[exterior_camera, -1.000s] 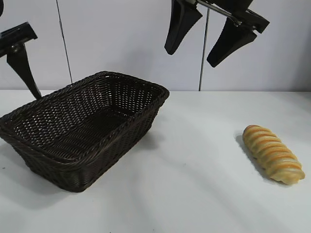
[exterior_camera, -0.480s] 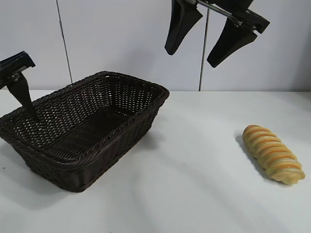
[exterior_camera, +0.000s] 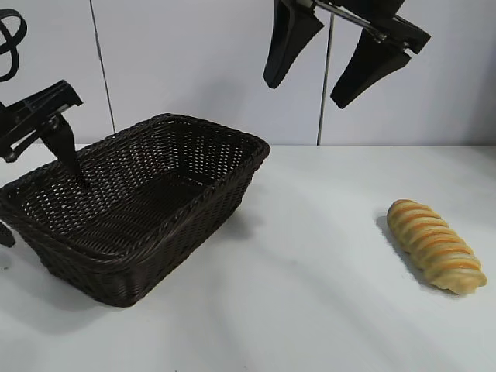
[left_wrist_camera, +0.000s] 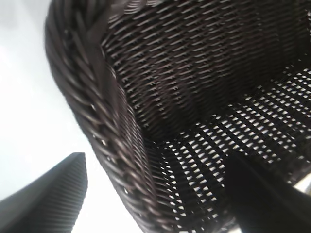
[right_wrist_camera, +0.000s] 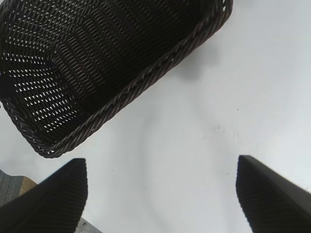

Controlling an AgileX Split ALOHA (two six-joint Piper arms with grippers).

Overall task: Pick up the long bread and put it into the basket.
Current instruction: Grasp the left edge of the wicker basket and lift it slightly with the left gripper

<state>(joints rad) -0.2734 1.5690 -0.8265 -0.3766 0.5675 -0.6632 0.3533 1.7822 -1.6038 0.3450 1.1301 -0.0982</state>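
The long bread (exterior_camera: 434, 246), a golden loaf with orange-brown ridges, lies on the white table at the right, far from both grippers. The dark woven basket (exterior_camera: 203, 203) stands at the left and holds nothing. My left gripper (exterior_camera: 43, 209) is open and straddles the basket's left rim: one finger (exterior_camera: 68, 151) reaches inside, the other is outside at the picture's edge. In the left wrist view the braided rim (left_wrist_camera: 116, 160) runs between the gripper's (left_wrist_camera: 156, 160) spread fingers. My right gripper (exterior_camera: 304, 93) hangs open high above the table's middle, empty (right_wrist_camera: 161, 162).
A pale panelled wall (exterior_camera: 194, 62) closes the back of the table. The right wrist view looks down on the basket's near rim (right_wrist_camera: 146, 80) and bare white table (right_wrist_camera: 209, 97) beside it. Table surface (exterior_camera: 310, 294) lies between basket and bread.
My left gripper has come down and rightward, from outside the basket's left end to across its rim, one finger now inside. The right gripper and the bread have not moved.
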